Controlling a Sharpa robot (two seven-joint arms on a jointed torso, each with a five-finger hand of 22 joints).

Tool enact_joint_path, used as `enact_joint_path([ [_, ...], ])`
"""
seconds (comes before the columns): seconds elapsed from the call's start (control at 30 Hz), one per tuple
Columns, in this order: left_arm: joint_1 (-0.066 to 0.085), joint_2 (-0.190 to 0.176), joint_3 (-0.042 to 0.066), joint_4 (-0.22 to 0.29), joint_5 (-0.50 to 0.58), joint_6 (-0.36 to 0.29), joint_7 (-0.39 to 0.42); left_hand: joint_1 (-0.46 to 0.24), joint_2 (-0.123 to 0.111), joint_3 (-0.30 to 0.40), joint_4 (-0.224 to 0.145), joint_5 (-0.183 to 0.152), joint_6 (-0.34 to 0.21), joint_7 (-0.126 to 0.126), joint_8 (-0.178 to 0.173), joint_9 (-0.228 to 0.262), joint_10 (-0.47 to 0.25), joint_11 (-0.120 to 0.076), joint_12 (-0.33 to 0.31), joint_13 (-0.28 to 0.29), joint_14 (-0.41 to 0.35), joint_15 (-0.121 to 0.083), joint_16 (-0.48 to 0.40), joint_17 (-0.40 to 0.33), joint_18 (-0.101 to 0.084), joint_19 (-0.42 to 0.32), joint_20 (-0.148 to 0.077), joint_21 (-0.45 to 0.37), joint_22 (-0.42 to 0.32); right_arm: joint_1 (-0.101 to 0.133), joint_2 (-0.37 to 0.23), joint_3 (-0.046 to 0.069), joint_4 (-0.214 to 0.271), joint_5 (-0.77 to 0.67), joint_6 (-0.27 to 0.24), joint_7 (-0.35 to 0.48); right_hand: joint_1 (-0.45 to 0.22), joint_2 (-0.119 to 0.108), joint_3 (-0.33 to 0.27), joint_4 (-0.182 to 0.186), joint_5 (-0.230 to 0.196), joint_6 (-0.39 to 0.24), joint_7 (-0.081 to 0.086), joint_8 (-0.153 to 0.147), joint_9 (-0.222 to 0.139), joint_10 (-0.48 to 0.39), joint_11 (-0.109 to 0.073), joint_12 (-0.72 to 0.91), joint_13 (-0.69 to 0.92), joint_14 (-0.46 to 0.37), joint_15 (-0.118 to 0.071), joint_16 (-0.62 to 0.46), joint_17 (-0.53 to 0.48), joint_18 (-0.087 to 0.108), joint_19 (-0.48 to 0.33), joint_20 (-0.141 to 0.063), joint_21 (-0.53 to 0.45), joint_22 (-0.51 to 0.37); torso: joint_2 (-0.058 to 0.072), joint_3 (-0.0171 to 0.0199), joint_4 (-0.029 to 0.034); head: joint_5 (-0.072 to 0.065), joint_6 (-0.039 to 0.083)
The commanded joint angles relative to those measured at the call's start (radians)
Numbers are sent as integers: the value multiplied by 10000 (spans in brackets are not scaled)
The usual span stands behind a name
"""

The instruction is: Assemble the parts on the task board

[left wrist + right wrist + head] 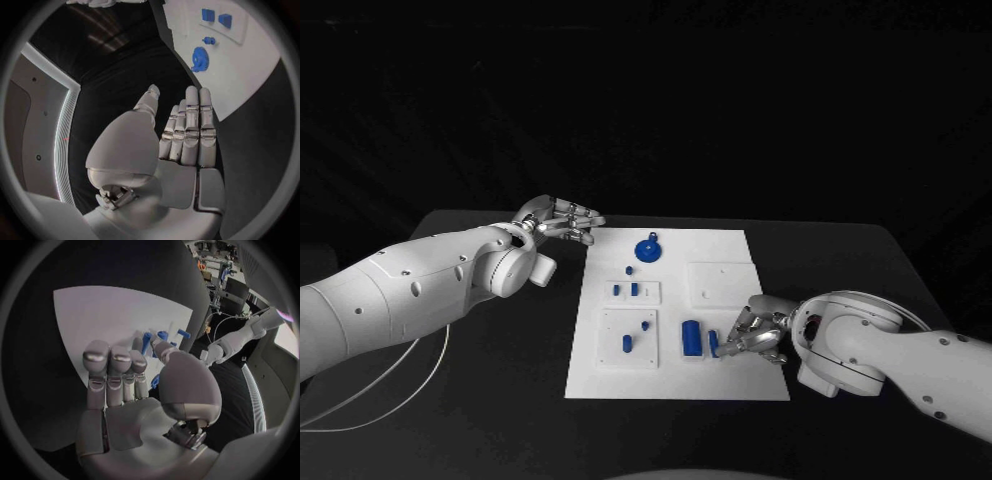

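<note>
Two robot hands, one task board, several blue parts.

Task board: white plate at the centre of the black table, long side running 12 to 6 o'clock in the head view.

Parts, head view:
- Round blue gear-like part near the board's 12 o'clock end, slightly toward 11.
- Small blue peg just below it.
- Pair of short blue parts standing on a raised white tile at about 9 o'clock of board centre.
- Two small blue parts on a second tile toward 7 o'clock.
- Long blue bar at about 5 o'clock of board centre, long axis running 12 to 6.
- Slim blue piece, same axis, just beside the bar on its 3 o'clock side.

Right robot hand: at the board's 3 o'clock edge, toward the near end, fingers curled over the board. Fingertips lie at the slim piece; contact or grip cannot be told. The right wrist view has blue pieces beyond the fingertips and nothing plainly held.

Left robot hand: off the board, over the table beyond its 11 o'clock corner, fingers extended side by side, holding nothing. In the left wrist view the gear-like part lies well ahead of its fingertips.

Governing relation: the bar and slim piece lie toward 9 o'clock from the right robot hand, long axes crosswise to its reach. Right robot hand is far nearer; judged the one to take them. The gear-like part is nearer the left.
</note>
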Motion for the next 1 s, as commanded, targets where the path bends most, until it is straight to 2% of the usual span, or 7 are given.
enact_joint_path([
  [0.03, -4, 6, 7, 19, 0, 58, 46, 33, -9, 0, -53, 33, -32, -24, 6, 6, -47, 4, 40, 13, -51, -17, 34, 5, -189, -32, 40, 22, -4, -24, 80, 3, -39, -200, 115, 28, -25, 90, -6, -60, -24, 62, -12, 53, 30, 85, 3, 74, -7, 1, -35, 18, -19, -122, 563, -19, 48, -10, 4, 6, 2, 2, -15],
  [0.4, -5, -5, 7, 25, -2, 48, 30, 30, -6, -17, -55, 24, -28, -26, 8, 7, -49, 6, 38, 12, -54, -16, 36, 4, -190, -36, 40, 21, 1, -74, 379, 2, -393, -587, -193, -136, -60, 140, 152, -41, -39, 90, -32, 46, 122, 110, -14, 84, -19, -7, -51, 29, -47, -144, 564, -41, 53, -19, 0, 1, 7, -1, -81],
  [0.67, -5, -13, 6, 29, -3, 48, 24, 30, -6, -17, -55, 24, -28, -26, 8, 7, -49, 6, 38, 12, -54, -16, 36, 4, -190, -36, 40, 21, 1, -86, 481, 0, -683, -698, -162, -127, 63, 121, 353, -167, -56, 112, -51, 43, 114, 139, -26, 107, -5, -9, -65, 46, -41, -169, 566, -62, 84, -14, -2, -4, 3, -5, -117],
  [1.0, -5, -11, 6, 26, -5, 47, 22, 30, -6, -17, -55, 24, -28, -26, 8, 7, -49, 6, 38, 12, -54, -16, 36, 4, -190, -36, 40, 21, 1, -89, 582, 0, -846, -551, -255, -56, -124, 72, 368, -33, -57, 130, -46, 50, 117, 142, -25, 85, -3, -10, -69, 41, -38, -181, 565, -74, 80, -20, -2, 5, -2, -39, -87],
])
